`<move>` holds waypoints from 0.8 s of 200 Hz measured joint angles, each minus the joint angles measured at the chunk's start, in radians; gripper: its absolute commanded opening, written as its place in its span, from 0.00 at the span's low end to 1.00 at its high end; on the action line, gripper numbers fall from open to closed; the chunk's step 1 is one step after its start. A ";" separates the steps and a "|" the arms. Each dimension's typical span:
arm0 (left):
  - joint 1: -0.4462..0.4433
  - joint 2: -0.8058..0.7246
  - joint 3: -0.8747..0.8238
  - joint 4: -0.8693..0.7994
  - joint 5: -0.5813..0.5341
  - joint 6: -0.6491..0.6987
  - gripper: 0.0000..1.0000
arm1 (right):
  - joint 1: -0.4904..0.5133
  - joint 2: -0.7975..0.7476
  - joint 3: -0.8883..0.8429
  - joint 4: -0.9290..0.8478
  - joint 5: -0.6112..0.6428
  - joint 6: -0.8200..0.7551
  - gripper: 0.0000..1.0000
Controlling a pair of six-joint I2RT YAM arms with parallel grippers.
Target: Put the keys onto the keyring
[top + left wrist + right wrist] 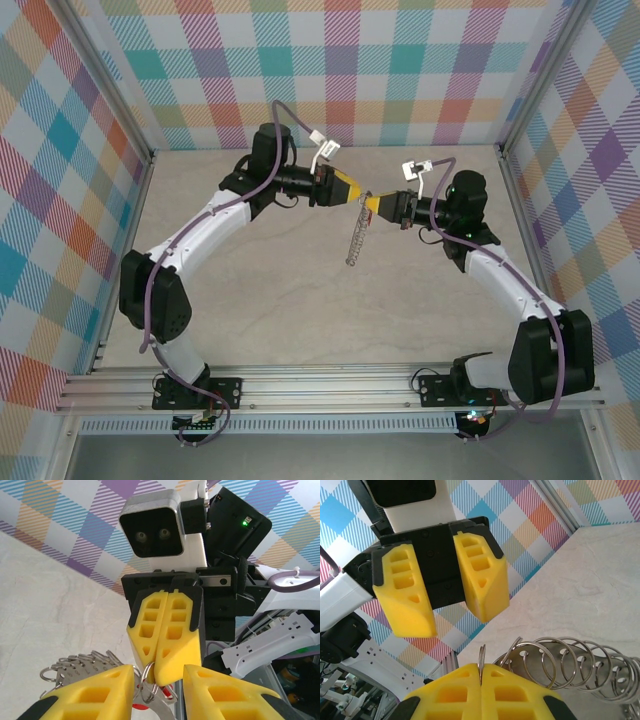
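The right gripper (481, 675) is closed on 1 end ring of the chain of thin silver wire rings (560, 662). The chain may slip or swing if the open, empty left gripper (452, 617) bumps it. Its long axis runs from this grip down toward the table. The small red-headed key (144, 706) seems to be just under the grip.

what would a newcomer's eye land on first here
Two yellow tools meet tip to tip above the middle of the table: the left tool open, the right tool shut. A silver ring chain hangs from the right tool's pinch, all framed by loud plaid walls.
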 measured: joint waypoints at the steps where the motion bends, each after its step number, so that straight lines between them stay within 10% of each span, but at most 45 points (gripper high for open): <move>1: 0.000 0.001 0.000 0.000 0.000 0.000 0.32 | 0.000 -0.001 0.000 0.000 0.000 0.000 0.00; 160: -0.034 0.024 0.018 -0.016 0.031 0.008 0.28 | 0.000 -0.017 0.000 0.000 0.006 0.000 0.00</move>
